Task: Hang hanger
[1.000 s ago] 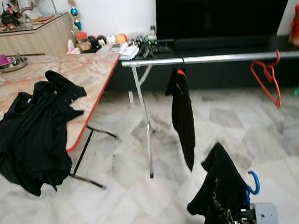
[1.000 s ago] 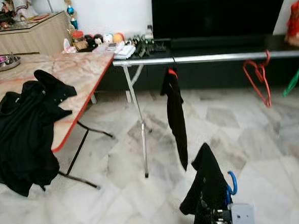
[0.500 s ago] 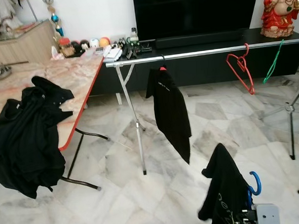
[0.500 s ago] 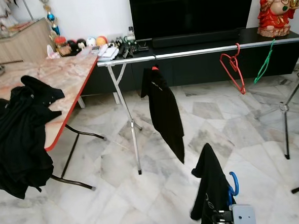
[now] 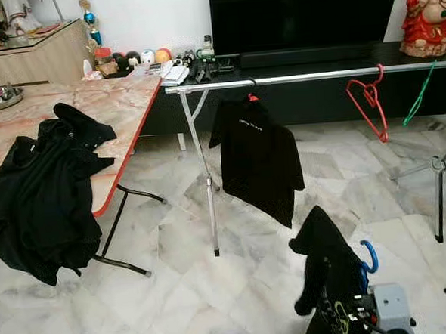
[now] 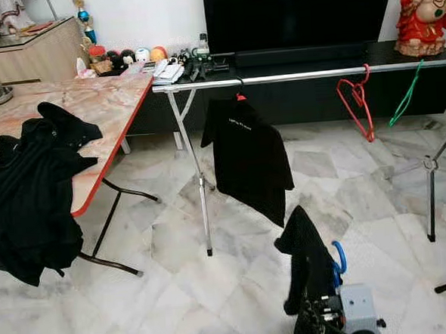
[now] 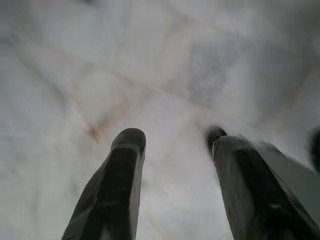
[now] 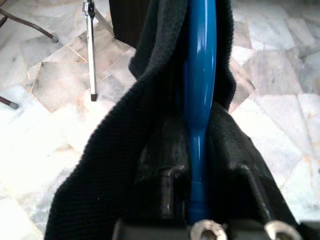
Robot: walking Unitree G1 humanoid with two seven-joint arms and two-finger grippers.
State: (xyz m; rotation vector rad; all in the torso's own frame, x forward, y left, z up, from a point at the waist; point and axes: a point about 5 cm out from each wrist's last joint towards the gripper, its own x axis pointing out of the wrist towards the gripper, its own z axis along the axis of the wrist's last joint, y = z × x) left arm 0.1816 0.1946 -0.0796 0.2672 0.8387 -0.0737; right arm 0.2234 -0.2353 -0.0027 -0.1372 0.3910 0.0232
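My right gripper (image 8: 200,150) is shut on a blue hanger (image 8: 200,75) that carries a black garment (image 5: 328,274), held low at the bottom right of the eye views with the blue hook (image 5: 369,256) sticking up. Ahead stands a silver clothes rail (image 5: 316,76) with a black shirt (image 5: 257,161) hanging on a red-topped hanger. Further along the rail hang an empty red hanger (image 5: 369,101) and a green hanger (image 5: 418,94). My left gripper (image 7: 175,150) is open above the marble floor, nothing between its fingers.
A marble-topped folding table (image 5: 121,105) stands at the left with a heap of black clothes (image 5: 39,193) over its edge. A black TV console (image 5: 337,54) with a red statue (image 5: 429,10) lies behind the rail. A tripod stand leg (image 5: 438,192) is at the right.
The camera has shifted, so the scene sits differently in view. The black shirt on the rail has swung round and now shows its broad side. My right gripper still holds the blue hanger.
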